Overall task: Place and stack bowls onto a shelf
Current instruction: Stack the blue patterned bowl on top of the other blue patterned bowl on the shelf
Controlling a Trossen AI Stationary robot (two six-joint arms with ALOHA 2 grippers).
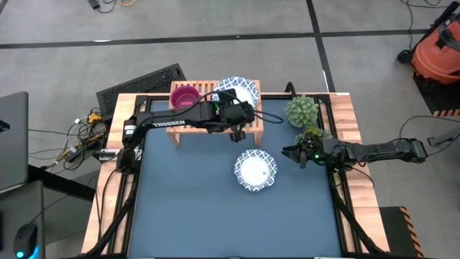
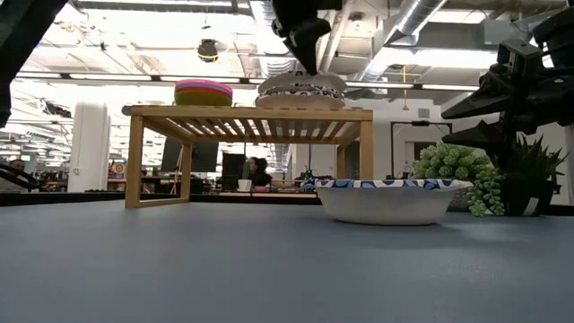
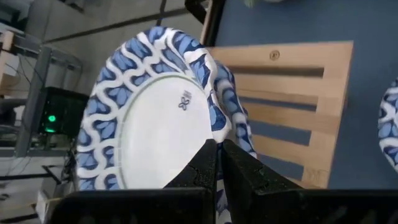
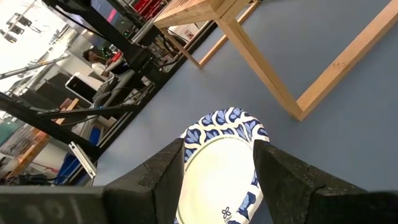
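Shelf — magenta bowl stack, white bowls.

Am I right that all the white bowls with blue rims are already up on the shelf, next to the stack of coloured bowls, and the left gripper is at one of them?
Not quite: only two white bowls are at the shelf, beside the coloured stack, with the left gripper pinching the rim of one. The other white bowl sits on the table in front of the shelf, as the high view shows.

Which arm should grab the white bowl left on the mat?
Right, probably. The right gripper is open beside the white bowl on the mat, aimed at it. The left gripper sits over the shelf, shut on another white bowl's rim.
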